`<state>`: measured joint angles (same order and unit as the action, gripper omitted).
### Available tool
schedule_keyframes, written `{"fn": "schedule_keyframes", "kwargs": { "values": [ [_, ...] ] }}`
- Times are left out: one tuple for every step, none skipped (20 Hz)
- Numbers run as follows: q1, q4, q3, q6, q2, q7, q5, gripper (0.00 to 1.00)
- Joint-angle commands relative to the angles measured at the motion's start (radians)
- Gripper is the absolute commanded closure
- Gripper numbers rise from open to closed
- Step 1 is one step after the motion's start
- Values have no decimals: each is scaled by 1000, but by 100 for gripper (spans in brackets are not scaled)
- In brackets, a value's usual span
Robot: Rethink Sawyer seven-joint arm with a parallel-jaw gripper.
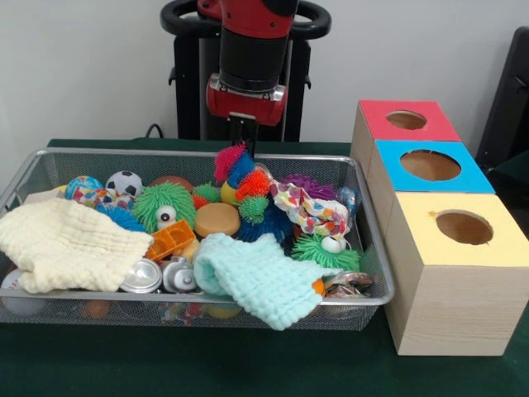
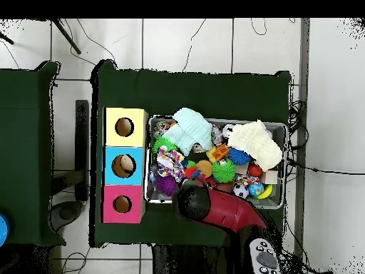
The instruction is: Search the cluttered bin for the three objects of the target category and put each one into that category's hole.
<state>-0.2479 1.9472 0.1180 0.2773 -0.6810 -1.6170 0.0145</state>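
The wire mesh bin (image 1: 374, 240) is full of toys and cloths; it also shows in the overhead view (image 2: 286, 165). Two silvery cans lie side by side near its front rim: one (image 1: 142, 277) shows its round top, the other (image 1: 178, 275) lies next to it, both partly under cloths. A crumpled silvery thing (image 1: 348, 284) lies in the front right corner; I cannot tell whether it is a can. My gripper (image 1: 242, 134) is down in the bin at its far side, among the spiky toys (image 1: 240, 178), apart from the cans. In the overhead view the arm (image 2: 210, 205) hides it.
Three wooden boxes with round holes stand to the right of the bin: red (image 1: 407, 121), blue (image 1: 430, 165), yellow (image 1: 463, 227). A cream cloth (image 1: 70, 244) and a mint cloth (image 1: 260, 277) cover part of the clutter. Balls and fuzzy toys fill the rest.
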Motion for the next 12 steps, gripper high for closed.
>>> {"fn": "schedule_keyframes", "kwargs": {
  "values": [
    [14,31,-30,70,-26,-183,-36,100],
    [12,33,-31,71,-26,-182,-38,100],
    [16,38,-31,66,-27,-183,-36,100],
    [15,39,-33,66,-28,-181,-37,100],
    [18,37,-32,67,-26,-182,-38,100],
    [17,37,-33,68,-26,-182,-39,100],
    [17,37,-33,69,-26,-182,-41,100],
    [16,37,-34,70,-27,-180,-40,100],
    [13,41,-36,70,-28,-182,-43,100],
    [11,46,-38,69,-28,-184,-45,100],
    [8,48,-40,64,-31,-181,-44,100],
    [6,51,-40,58,-32,-180,-43,100]
  ]
}}
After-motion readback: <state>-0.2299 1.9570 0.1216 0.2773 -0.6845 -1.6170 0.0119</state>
